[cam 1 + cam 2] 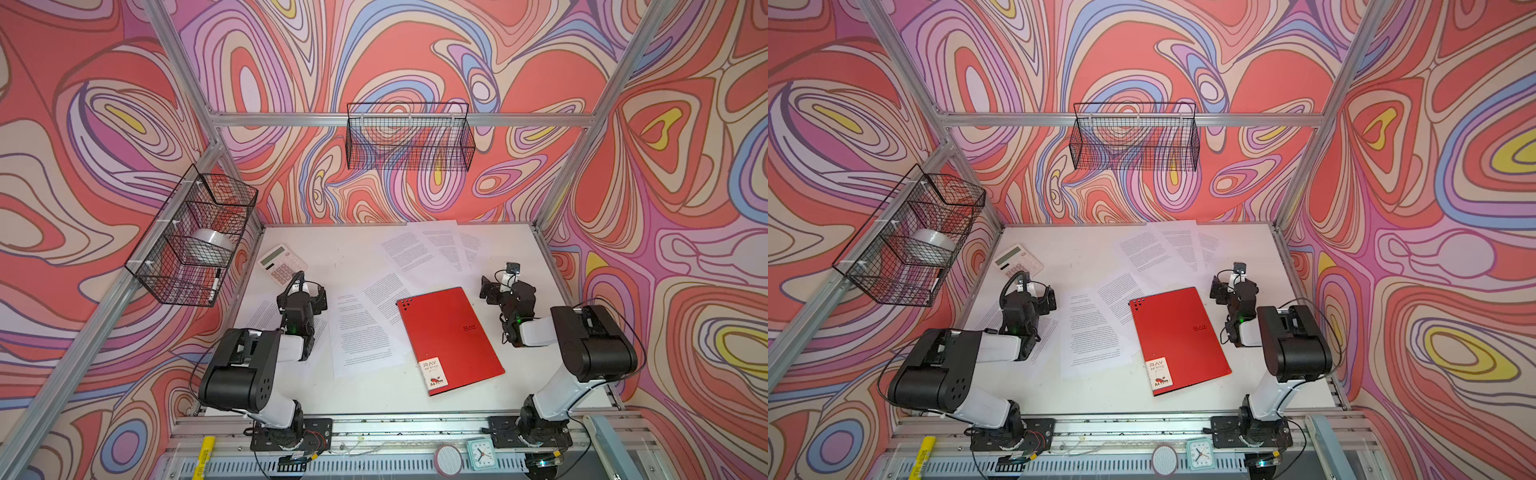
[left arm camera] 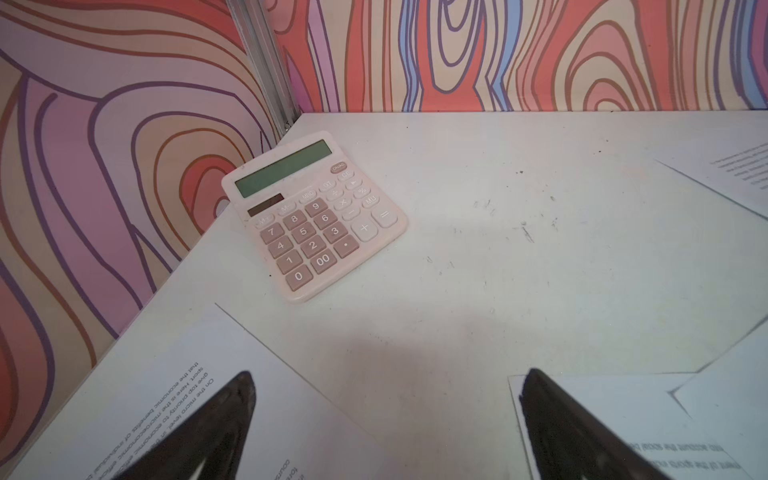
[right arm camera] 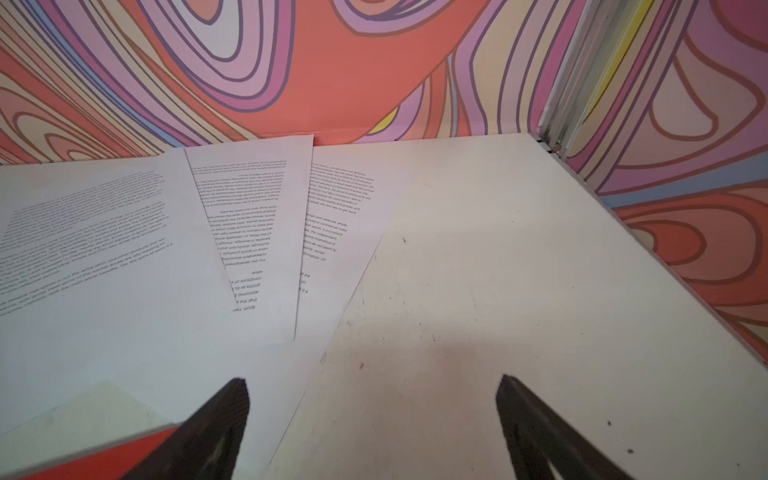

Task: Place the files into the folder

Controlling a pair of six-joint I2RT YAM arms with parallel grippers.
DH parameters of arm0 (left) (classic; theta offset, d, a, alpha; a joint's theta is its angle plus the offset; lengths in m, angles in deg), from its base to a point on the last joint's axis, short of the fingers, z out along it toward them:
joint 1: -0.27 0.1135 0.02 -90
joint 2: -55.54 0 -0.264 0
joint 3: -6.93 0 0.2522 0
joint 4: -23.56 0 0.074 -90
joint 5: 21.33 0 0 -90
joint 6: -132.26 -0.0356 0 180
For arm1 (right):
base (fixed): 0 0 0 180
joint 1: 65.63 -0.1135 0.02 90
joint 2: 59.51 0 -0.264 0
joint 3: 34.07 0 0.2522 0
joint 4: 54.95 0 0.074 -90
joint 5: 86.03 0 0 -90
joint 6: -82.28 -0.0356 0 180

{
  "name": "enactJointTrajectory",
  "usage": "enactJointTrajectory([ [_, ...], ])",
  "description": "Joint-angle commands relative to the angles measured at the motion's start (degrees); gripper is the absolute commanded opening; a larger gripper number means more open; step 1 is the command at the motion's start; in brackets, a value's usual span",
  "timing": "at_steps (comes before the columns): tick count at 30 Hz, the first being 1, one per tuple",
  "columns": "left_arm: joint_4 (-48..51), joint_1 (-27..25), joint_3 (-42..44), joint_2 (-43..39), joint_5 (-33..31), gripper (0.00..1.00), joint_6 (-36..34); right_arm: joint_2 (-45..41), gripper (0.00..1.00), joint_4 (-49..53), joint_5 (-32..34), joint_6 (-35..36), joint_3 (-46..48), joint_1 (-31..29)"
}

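A side basket (image 1: 178,286) of black wire hangs on the left wall. It has a tape roll (image 1: 212,245) in one part and a pen (image 1: 214,284) in the part nearer the arms. A back basket (image 1: 409,141) hangs on the far rail.

The red folder (image 1: 451,338) lies shut and flat on the white tabletop (image 1: 374,395), between the two arms. The files (image 1: 361,332) are loose sheets spread around it. Some lie just left of the folder, and some lie far back by the wall.

Only the top views show the baskets and the whole folder with its corner label. The left wrist view shows the calculator (image 2: 316,216) up close, with its keys easy to read. The right wrist view shows three far sheets fanned out, and just a red corner of the folder.

The left claw (image 2: 386,378) is wide apart and holds nothing. A sheet lies under each of its fingers. The right claw (image 3: 372,380) is wide apart too, and holds nothing. It sits just right of the folder's far end, with the far sheets ahead of it.
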Motion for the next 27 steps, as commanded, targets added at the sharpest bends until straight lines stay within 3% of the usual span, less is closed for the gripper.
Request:
enactJointTrajectory([
  [1, -0.60, 0.16, -0.15, 0.44, 0.47, 1.00, -0.48, -0.09, 0.98, -0.21, -0.56, 0.29, -0.43, 0.14],
  [27, -1.47, -0.01, 0.32, 0.53, 0.13, 1.00, -0.43, -0.26, 0.98, -0.77, 0.28, 0.77, -0.05, -0.17],
])
